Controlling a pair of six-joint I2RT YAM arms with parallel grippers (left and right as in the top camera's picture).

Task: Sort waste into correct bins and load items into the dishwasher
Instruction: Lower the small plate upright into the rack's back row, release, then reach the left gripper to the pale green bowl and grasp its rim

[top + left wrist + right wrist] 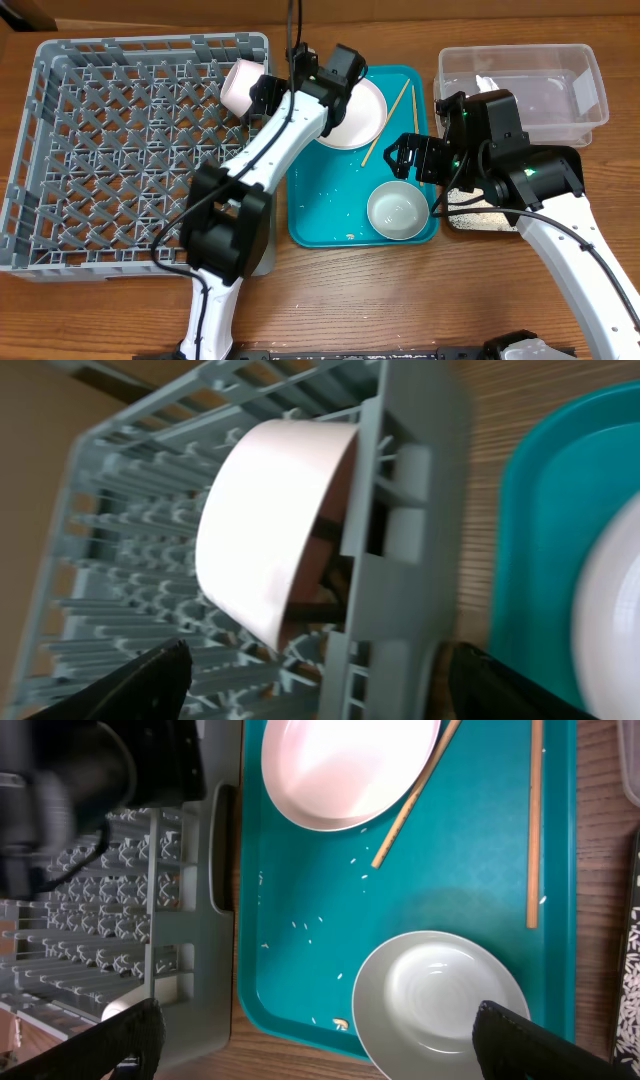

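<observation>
A small white cup (270, 530) lies tilted inside the grey dish rack (120, 150), against its far right wall (420, 510). My left gripper (320, 685) is open just to the right of the cup (240, 85), its fingers straddling the wall and holding nothing. My right gripper (340, 1040) hangs open over the right side of the teal tray (300, 870), one finger (560, 1040) above the pale bowl (440, 1005). A white-pink plate (345, 765) and two chopsticks (415, 795) (534, 820) lie on the tray. Loose rice grains (300, 925) and a small brown lump (342, 1022) lie there too.
A clear plastic tub (520, 90) stands at the back right. A black tray (480, 215) shows partly under my right arm. My left arm crosses the rack's right side and the tray's left edge. Bare wooden table runs along the front.
</observation>
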